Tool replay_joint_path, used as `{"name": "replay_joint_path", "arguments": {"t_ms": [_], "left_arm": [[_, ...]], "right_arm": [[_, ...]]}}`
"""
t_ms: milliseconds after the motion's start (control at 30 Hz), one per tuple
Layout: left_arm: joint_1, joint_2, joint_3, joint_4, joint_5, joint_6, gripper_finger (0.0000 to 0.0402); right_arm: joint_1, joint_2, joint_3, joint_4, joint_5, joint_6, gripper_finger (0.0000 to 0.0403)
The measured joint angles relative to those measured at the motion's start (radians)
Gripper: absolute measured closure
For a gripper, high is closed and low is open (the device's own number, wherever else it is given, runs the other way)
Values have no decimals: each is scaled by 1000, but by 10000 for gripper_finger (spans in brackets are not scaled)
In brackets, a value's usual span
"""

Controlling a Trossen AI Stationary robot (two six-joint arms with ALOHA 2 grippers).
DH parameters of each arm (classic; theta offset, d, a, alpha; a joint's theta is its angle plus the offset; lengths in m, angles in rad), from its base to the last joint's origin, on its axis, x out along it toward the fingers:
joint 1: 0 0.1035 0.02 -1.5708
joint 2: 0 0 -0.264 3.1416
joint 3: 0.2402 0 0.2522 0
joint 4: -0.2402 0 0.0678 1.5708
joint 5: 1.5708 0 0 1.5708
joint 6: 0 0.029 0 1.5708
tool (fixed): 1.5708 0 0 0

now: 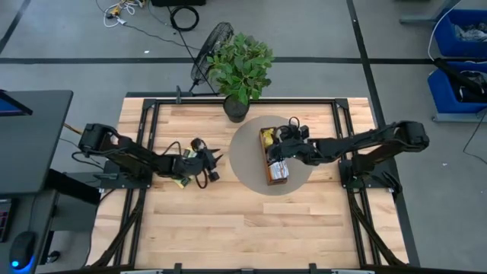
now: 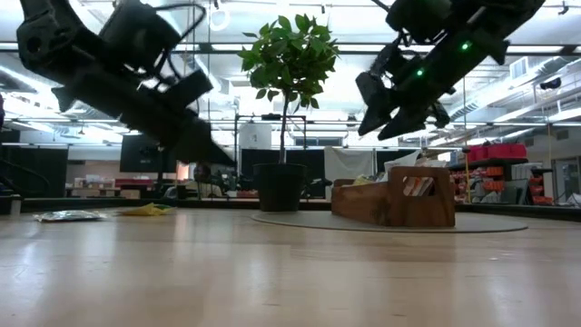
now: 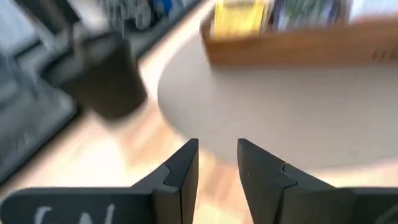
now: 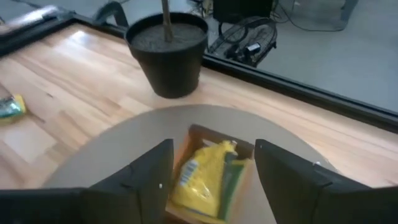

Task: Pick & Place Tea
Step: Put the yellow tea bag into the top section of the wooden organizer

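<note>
The long wooden tray (image 1: 275, 161) lies on a round grey mat (image 1: 247, 164) and holds sachets, among them a yellow one (image 4: 202, 177) at its far end. My right gripper (image 4: 211, 163) hovers open above that end, fingers on either side of the yellow sachet without touching it. My left gripper (image 3: 217, 163) is open and empty, raised above the wood left of the mat, pointing at the tray (image 3: 298, 40). Loose sachets lie flat on the table by the left arm: a yellow one (image 1: 180, 183), and in the low view a silvery one (image 2: 68, 215) and a yellow one (image 2: 145, 209).
A potted plant (image 1: 240, 65) stands in a black pot (image 4: 166, 53) at the mat's far edge, close to the tray's far end. A black frame runs round the wooden table (image 1: 251, 228). Bare wood lies near the front edge.
</note>
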Motion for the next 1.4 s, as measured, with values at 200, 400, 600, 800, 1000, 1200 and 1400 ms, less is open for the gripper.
{"name": "replay_joint_path", "arguments": {"t_ms": [200, 400, 600, 800, 1000, 1200, 1400], "left_arm": [[-32, -103, 4, -418, 4, -344, 285], [-38, -193, 83, -899, 77, -614, 295], [-19, -195, 96, -998, 116, -638, 295], [11, -177, 96, -995, 132, -597, 296], [42, -111, 96, -992, 145, -570, 296], [44, -72, 98, -960, 141, -546, 315], [43, -72, 98, -927, 146, -538, 389]], "right_arm": [[1, -41, 0, -109, 2, 0, 173], [1, -42, 0, -119, 5, -26, 174], [1, -42, 0, -125, 7, -30, 176], [1, -42, 0, -125, 7, -32, 179], [1, -42, 0, -126, 7, -34, 179], [2, -42, 0, -131, 7, -35, 179], [2, -42, 0, -134, 5, -40, 179]]}}
